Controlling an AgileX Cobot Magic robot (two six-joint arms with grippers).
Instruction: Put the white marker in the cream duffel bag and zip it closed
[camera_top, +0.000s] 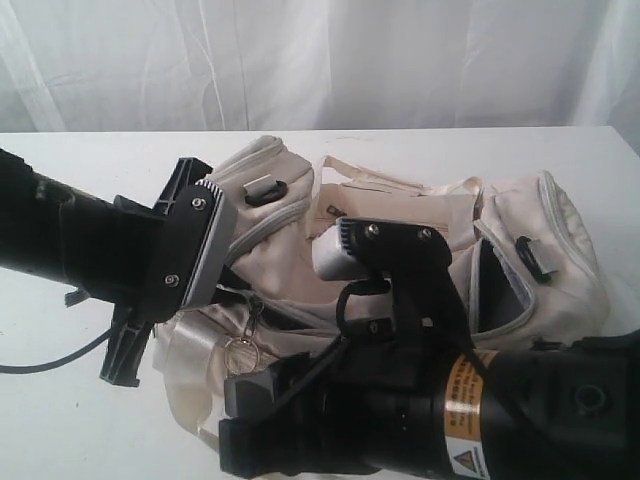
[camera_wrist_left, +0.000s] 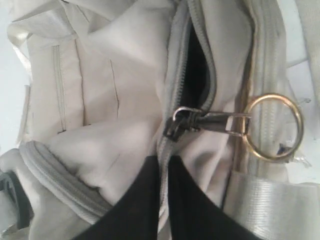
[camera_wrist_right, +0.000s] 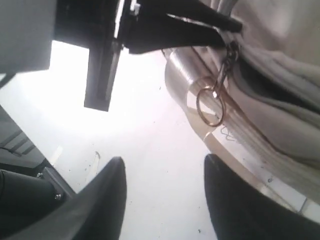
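My left gripper (camera_wrist_left: 164, 159) pinches the grey zip (camera_wrist_left: 175, 75) of the cream duffel bag (camera_wrist_left: 100, 100), just beside the slider (camera_wrist_left: 181, 122). The soft bag lies on the white table (camera_top: 60, 420), zip part open on dark lining (camera_wrist_left: 197, 65), contents hidden; right gripper (camera_wrist_right: 165, 165) spread

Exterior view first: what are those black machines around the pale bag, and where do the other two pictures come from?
Those are two robot arms, each ending in a two-fingered gripper. The exterior view looks from off the arms at a large soft cream fabric duffel bag on a white table. The other pictures come from a camera on each wrist. The left gripper is pinched on the bag's grey zip just beside its metal slider, which carries a brass-coloured ring. The right gripper hangs open, holding nothing.
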